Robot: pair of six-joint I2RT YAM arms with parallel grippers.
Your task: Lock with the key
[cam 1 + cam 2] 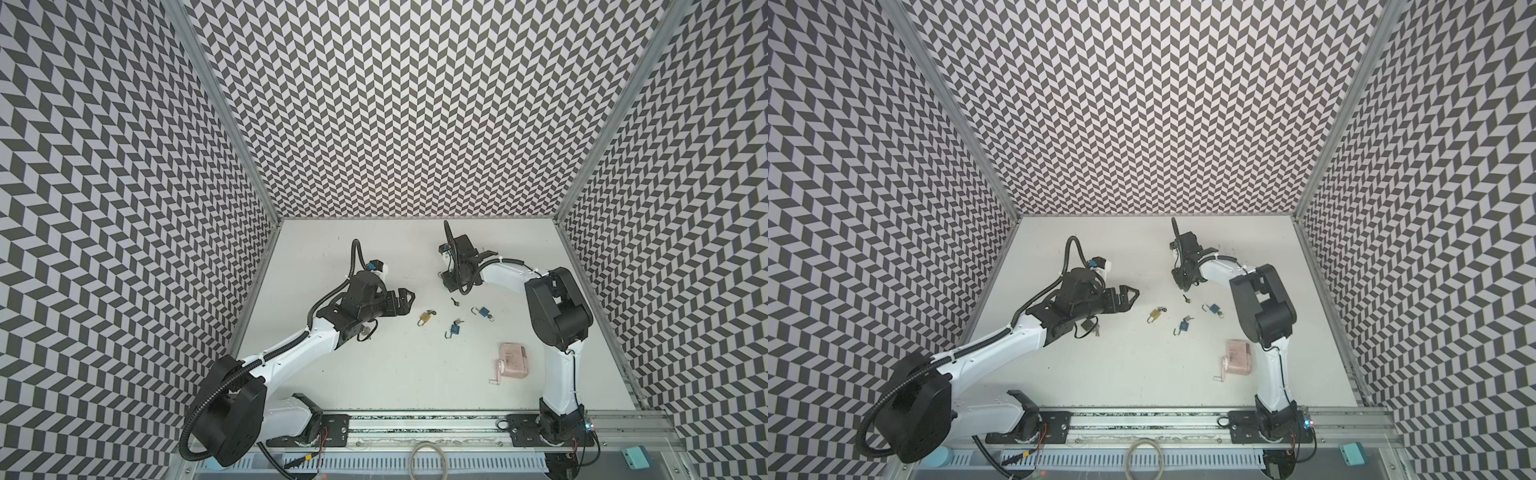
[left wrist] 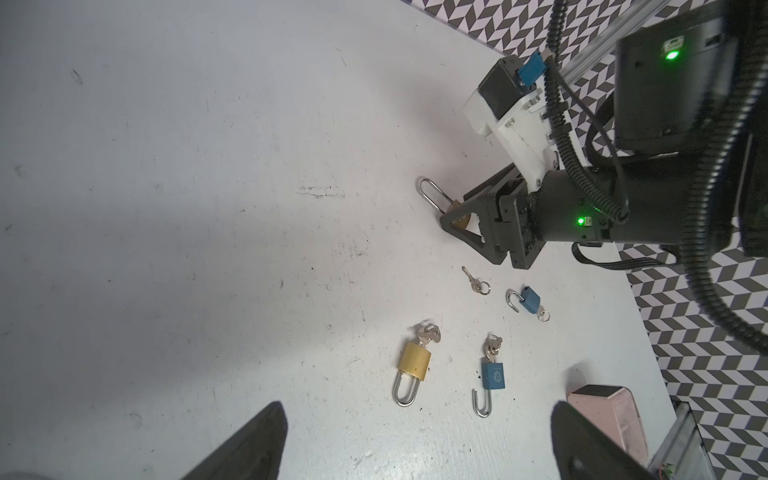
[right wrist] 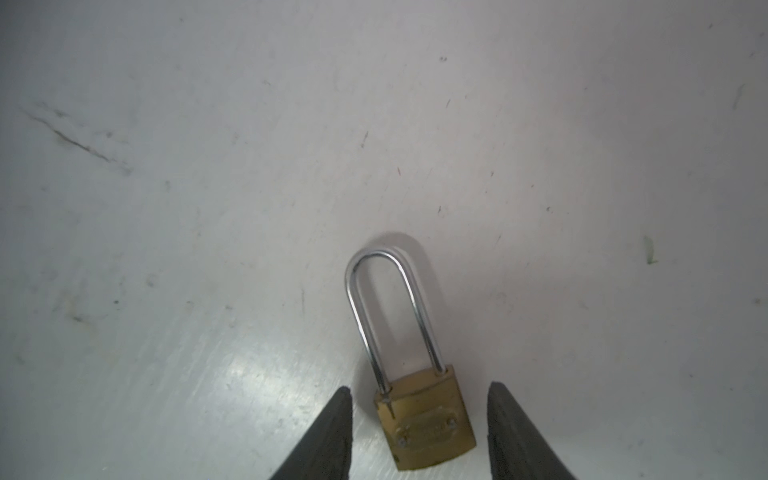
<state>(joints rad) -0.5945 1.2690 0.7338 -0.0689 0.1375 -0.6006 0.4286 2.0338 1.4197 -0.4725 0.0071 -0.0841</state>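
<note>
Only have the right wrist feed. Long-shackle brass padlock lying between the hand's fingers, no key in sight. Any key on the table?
Observer: Yes. A loose key on a small ring lies on the table, between the right hand and the nearer of two blue padlocks.
Operator: Those blue ones locked?
Observer: No. Both have their shackles swung open, and each has keys hanging at its base.
Operator: Anything else out there?
Observer: A short brass padlock with keys in it lies near the left hand, which is open and holds nothing.
</note>
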